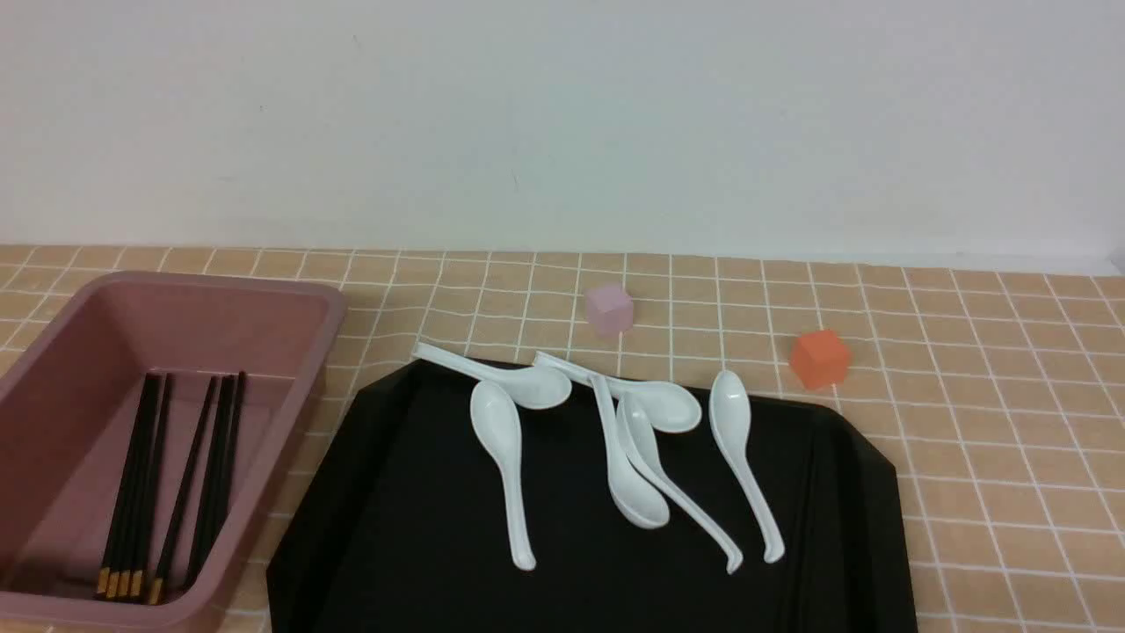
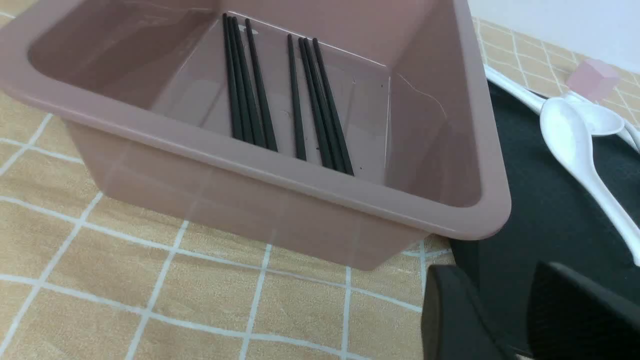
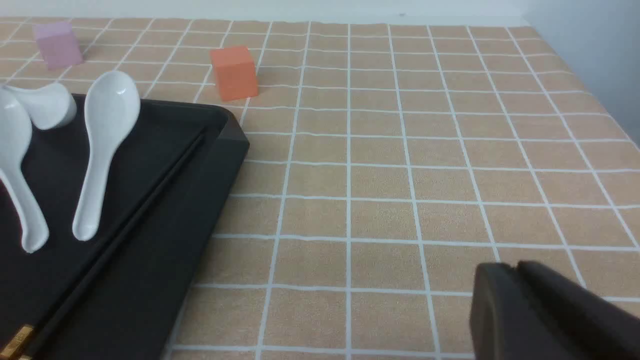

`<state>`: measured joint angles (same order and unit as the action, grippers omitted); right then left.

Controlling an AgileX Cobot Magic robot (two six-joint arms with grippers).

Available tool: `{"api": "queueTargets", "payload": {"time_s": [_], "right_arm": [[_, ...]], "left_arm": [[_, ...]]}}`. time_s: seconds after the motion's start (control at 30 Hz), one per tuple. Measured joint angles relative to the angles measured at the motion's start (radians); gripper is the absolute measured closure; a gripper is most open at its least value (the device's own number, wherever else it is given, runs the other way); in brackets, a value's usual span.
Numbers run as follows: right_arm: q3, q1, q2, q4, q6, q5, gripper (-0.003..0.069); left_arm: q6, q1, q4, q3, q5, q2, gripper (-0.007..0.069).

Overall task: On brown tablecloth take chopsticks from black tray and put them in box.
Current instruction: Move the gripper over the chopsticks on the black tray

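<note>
The mauve box stands at the left on the brown tablecloth. Several black chopsticks lie on its floor, gold bands toward me; they also show in the left wrist view. The black tray lies in the middle. In the right wrist view, thin black chopsticks with gold bands lie along the tray's right rim. My left gripper is open and empty, low beside the box's near corner. My right gripper is shut and empty over bare cloth right of the tray. Neither gripper shows in the front view.
Several white soup spoons lie across the tray's far half, some overlapping. A small pink cube and an orange cube stand on the cloth behind the tray. A white wall closes the back.
</note>
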<state>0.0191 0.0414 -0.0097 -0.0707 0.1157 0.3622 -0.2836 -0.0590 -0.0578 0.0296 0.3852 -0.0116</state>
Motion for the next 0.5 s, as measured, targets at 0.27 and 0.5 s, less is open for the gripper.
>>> {"api": "queueTargets", "payload": {"time_s": [0.27, 0.5], "right_arm": [[0.0, 0.0, 0.0, 0.0, 0.0, 0.001, 0.0584], [0.0, 0.0, 0.0, 0.0, 0.0, 0.001, 0.0573]], "left_arm": [[0.0, 0.0, 0.0, 0.0, 0.0, 0.0, 0.0385], [0.0, 0.0, 0.0, 0.0, 0.0, 0.0, 0.0385]]}}
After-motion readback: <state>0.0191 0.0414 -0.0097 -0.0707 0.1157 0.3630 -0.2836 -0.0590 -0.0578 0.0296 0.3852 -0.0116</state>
